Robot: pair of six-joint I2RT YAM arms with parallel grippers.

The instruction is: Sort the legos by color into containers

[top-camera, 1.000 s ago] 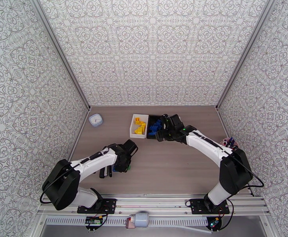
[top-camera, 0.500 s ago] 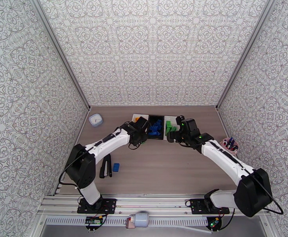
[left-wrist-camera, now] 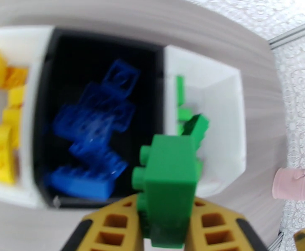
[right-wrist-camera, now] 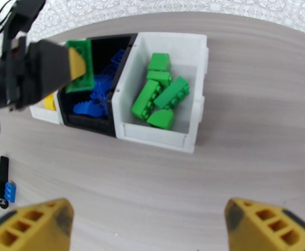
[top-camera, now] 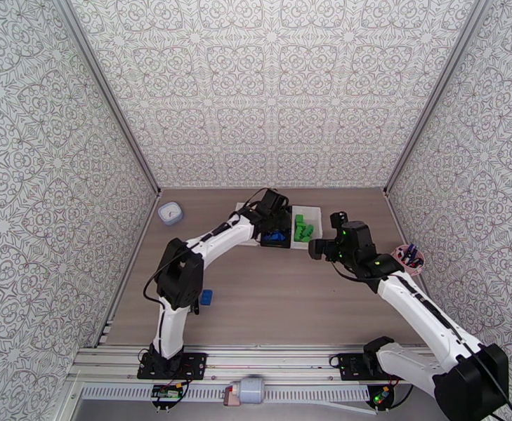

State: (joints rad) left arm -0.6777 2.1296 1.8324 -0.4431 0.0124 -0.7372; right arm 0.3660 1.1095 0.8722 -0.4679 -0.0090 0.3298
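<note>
Green lego (left-wrist-camera: pixel 169 176) pinched upright in left hand (left-wrist-camera: pixel 165 224) above black bin (left-wrist-camera: pixel 106 36); matching white bin (left-wrist-camera: pixel 236 122) with green legos (right-wrist-camera: pixel 158 95) just beside at 3 o'clock, likely the drop target; right hand (right-wrist-camera: pixel 148 222) spread, empty, at 5 o'clock; blue lego (top-camera: pixel 206 297) loose on surface (top-camera: pixel 291 310).

— Bright in here, isn't it? Soft, even light from overhead; hardly a shadow on the table (top-camera: pixel 291 303).
— Just a faint one under the white bin (right-wrist-camera: pixel 152 137), well ahead of the right jaws.
— The left wrist view is smeared, though. The blue bricks (left-wrist-camera: pixel 93 134) beyond those jaws are a blur, and the green brick (left-wrist-camera: pixel 169 185) between them looks soft too.
— The right wrist is crisper. Only its own yellow fingers (right-wrist-camera: pixel 35 226), at the bottom, are out of focus, and the far table edge bows.
</note>
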